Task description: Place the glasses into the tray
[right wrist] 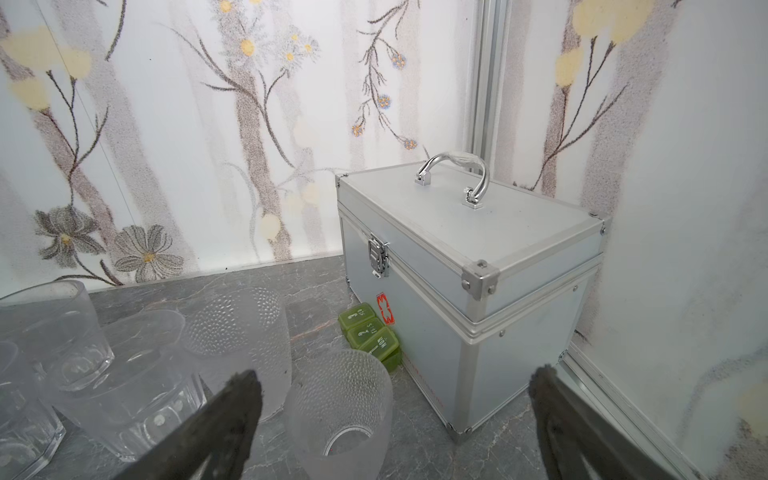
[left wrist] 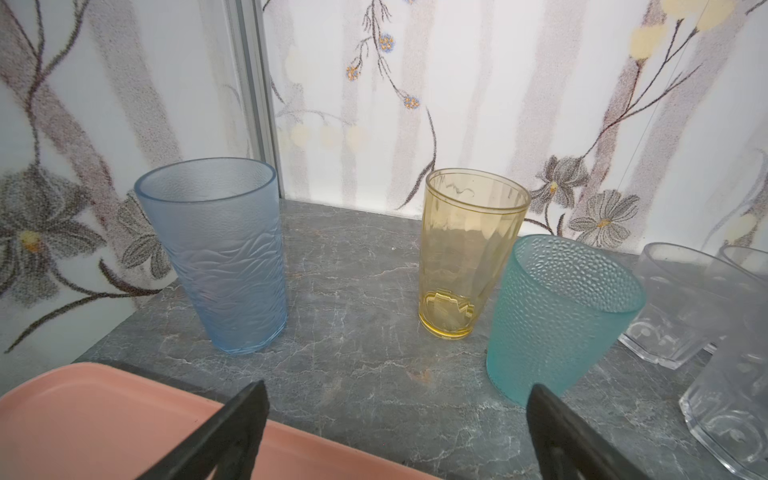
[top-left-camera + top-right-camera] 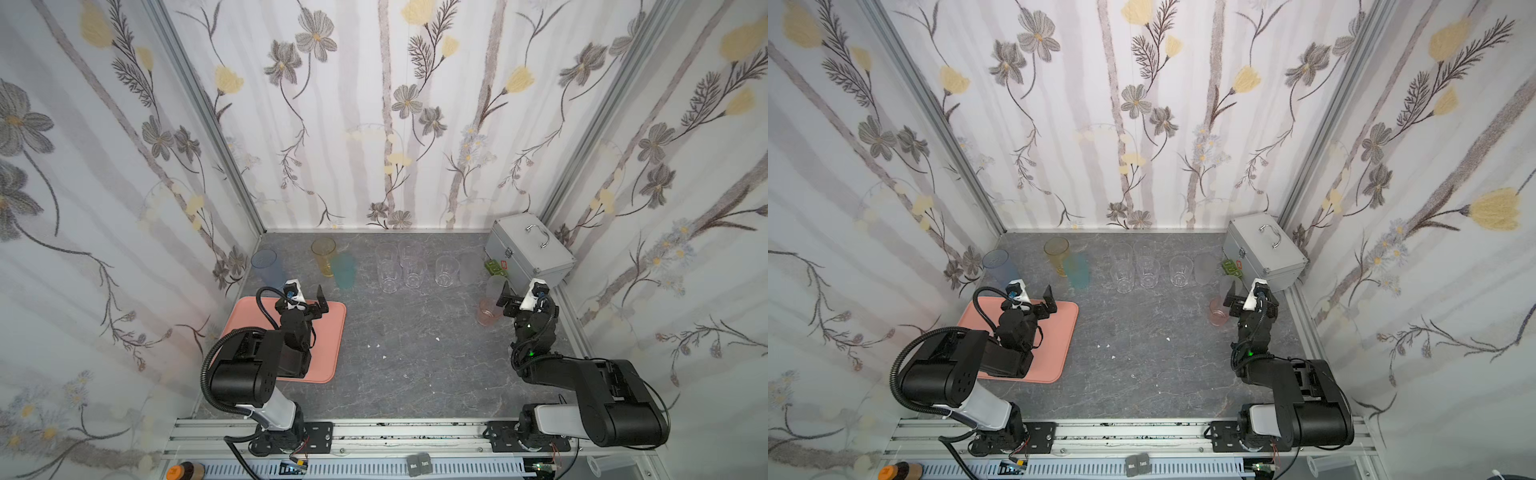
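The glasses stand along the back of the table in both top views: blue [image 3: 266, 266], amber [image 3: 324, 255], teal [image 3: 344, 270], several clear ones [image 3: 395, 270], two frosted [image 3: 469, 268] and a pink one [image 3: 487, 312]. The salmon tray [image 3: 328, 332] lies front left, its visible part bare. My left gripper [image 3: 297, 289] hangs open over the tray's far edge, facing the blue [image 2: 220, 257], amber [image 2: 465, 253] and teal [image 2: 557, 316] glasses, holding nothing [image 2: 397, 388]. My right gripper [image 3: 528, 291] is open, and a frosted glass [image 1: 340, 411] stands between its spread fingers [image 1: 397, 372], untouched.
A silver case with a handle [image 3: 530, 253] fills the back right corner, close to my right gripper [image 3: 1254, 291]. A small green pill box [image 1: 370, 332] lies against its front. Curtain walls enclose three sides. The grey table [image 3: 415, 353] stretches between the arms.
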